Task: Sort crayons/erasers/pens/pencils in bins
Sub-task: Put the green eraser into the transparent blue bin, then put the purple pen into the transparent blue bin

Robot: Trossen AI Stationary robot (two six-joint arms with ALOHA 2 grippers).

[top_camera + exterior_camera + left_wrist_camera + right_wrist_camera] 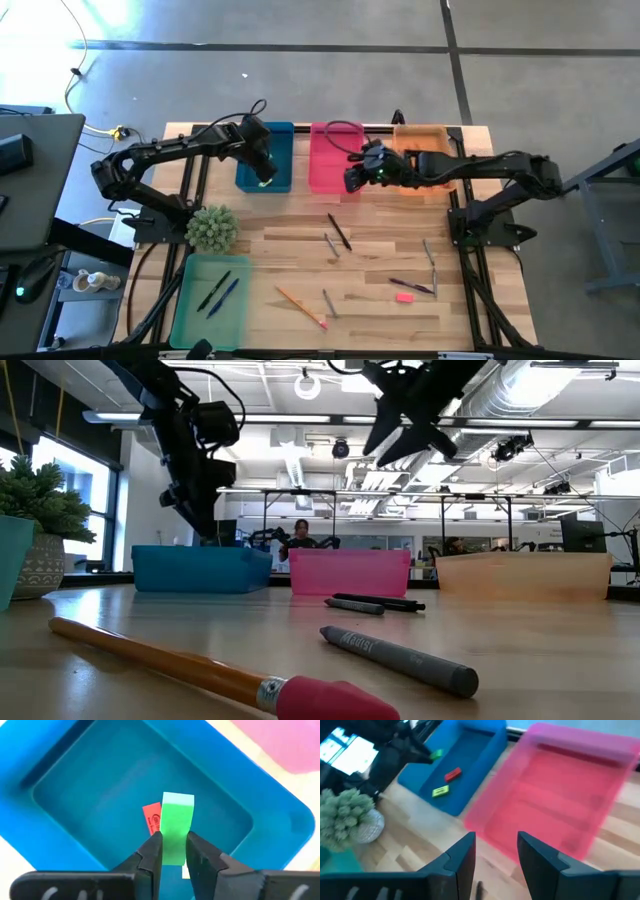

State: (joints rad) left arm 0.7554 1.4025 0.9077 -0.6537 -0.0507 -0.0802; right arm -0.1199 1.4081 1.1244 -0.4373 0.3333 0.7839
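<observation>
Key relation: The left gripper point(173, 851) hangs directly over the blue bin point(265, 158), upper centre-left of the overhead frame, with a green eraser point(176, 828) standing on end between its fingertips; the eraser's long axis runs straight out along the fingers, pointing down at the bin floor.
Left pincer: Still on the green eraser, the fingertips point(152, 847) pressing its two broad faces in the wrist frame; whether the hold is loosening cannot be told.
Already in the bin: A red eraser point(151, 819) lies flat just beyond the held one; a yellow-green eraser point(440, 791) lies nearby.
Right pincer: The right gripper point(353, 176) waits released and empty over the pink bin point(335, 157), centre top of the overhead frame, beside the orange bin point(425, 150).
Nearer arm: The left, judged the only one placed to drop this piece.
Left on the table: A pink eraser point(404, 296), grey crayons point(330, 243), dark pens point(340, 232) and an orange pencil point(298, 305) lie scattered across the lower middle of the overhead frame.
Green bin: The light green bin point(210, 298), lower left, holds two pens.
In the way: Nothing below the eraser but the bin and the two erasers in it; a potted plant point(212, 228) stands well clear, left of centre.
</observation>
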